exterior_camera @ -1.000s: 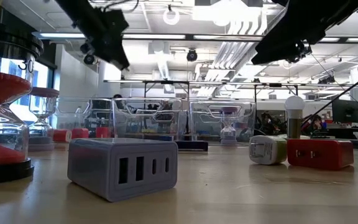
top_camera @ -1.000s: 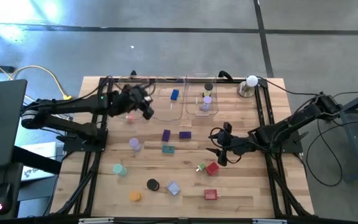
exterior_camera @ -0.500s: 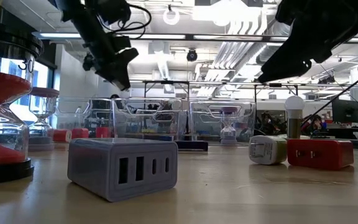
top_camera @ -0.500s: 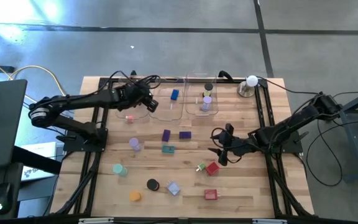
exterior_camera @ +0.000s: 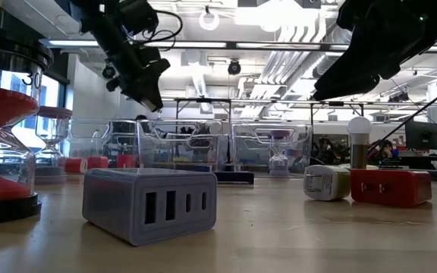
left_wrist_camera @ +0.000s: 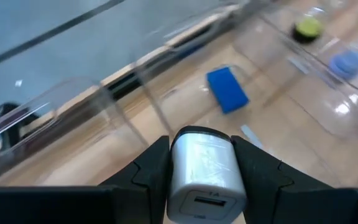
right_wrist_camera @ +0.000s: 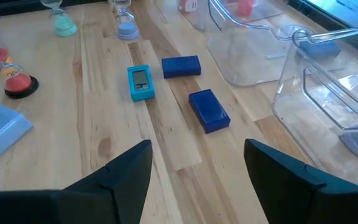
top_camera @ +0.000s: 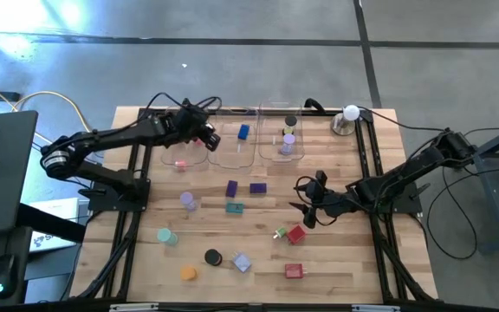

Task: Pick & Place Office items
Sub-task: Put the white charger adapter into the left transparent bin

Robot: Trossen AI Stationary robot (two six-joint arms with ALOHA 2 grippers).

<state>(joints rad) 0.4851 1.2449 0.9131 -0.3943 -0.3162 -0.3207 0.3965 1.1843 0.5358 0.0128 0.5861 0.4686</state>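
White boxy charger [left_wrist_camera: 207, 171], left jaws clamped

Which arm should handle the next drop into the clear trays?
Left. The left gripper is already shut on a white charger and hangs above the trays, near the blue block. The right gripper is open, empty, over mid-table.

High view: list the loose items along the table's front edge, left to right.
Teal timer → orange piece → black disc → lilac block → red block.
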